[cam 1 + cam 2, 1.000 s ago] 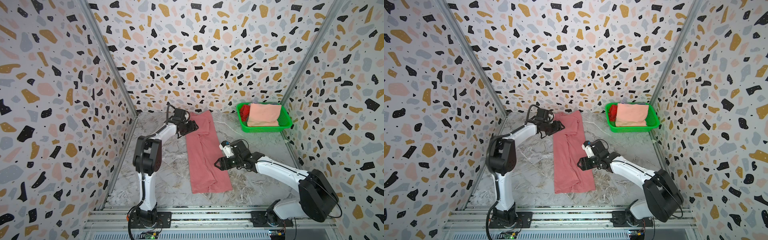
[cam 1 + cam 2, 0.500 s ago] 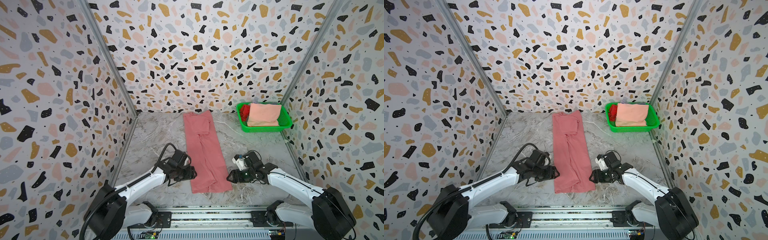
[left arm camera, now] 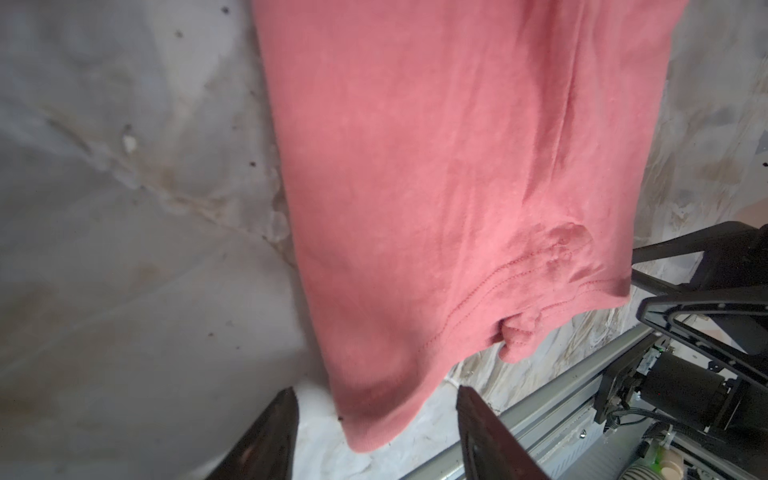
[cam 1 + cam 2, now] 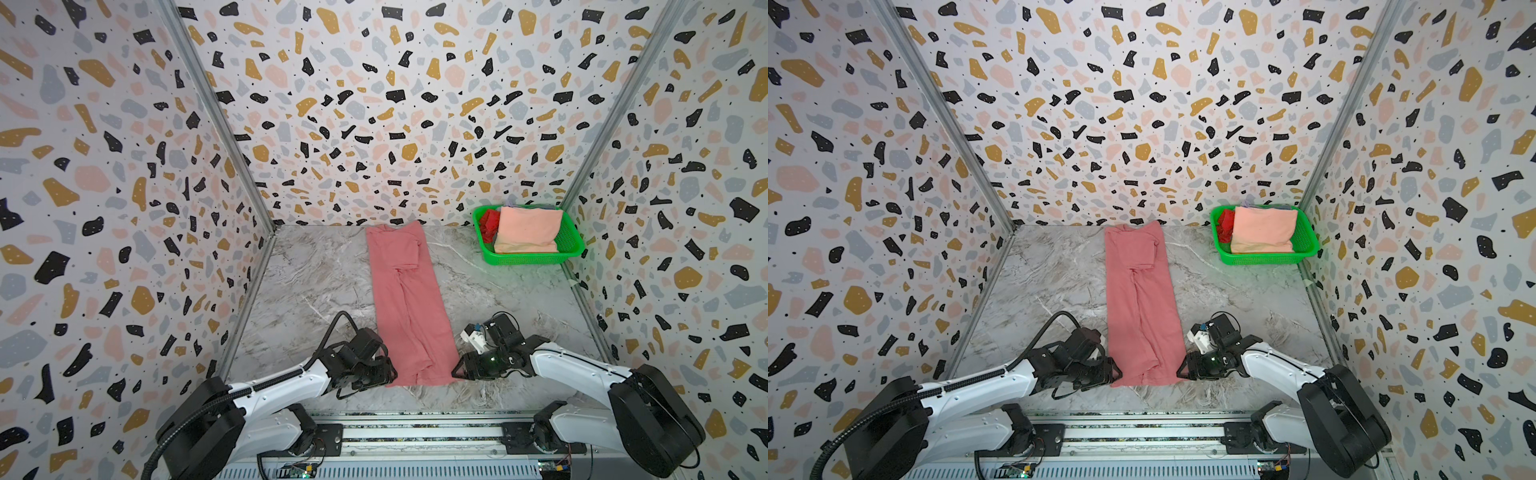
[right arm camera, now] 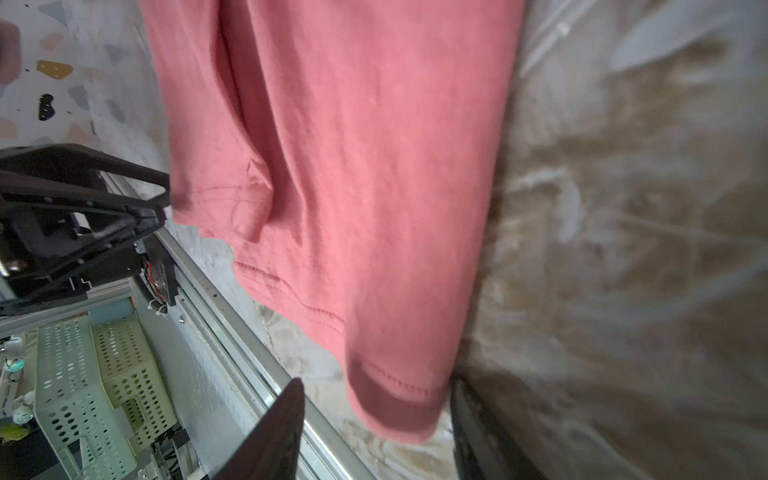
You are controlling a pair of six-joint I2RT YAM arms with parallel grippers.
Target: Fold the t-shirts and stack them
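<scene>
The rose-pink t-shirt (image 4: 409,299) lies as a long strip from 12 to 6 o'clock on the tabletop (image 4: 316,282); the left gripper (image 4: 384,372) and right gripper (image 4: 459,368) straddle its near hem corners at 7 and 5 o'clock, fingers (image 3: 274,432) apart, not closed on cloth; the next move probably calls for pinching both corners, then carrying the hem toward 12.

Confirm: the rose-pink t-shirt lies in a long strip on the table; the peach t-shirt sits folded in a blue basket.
One error: the basket is green, not blue, as both top views show. The rose-pink t-shirt does lie in a long strip on the table, the peach t-shirt folded in that basket.
</scene>
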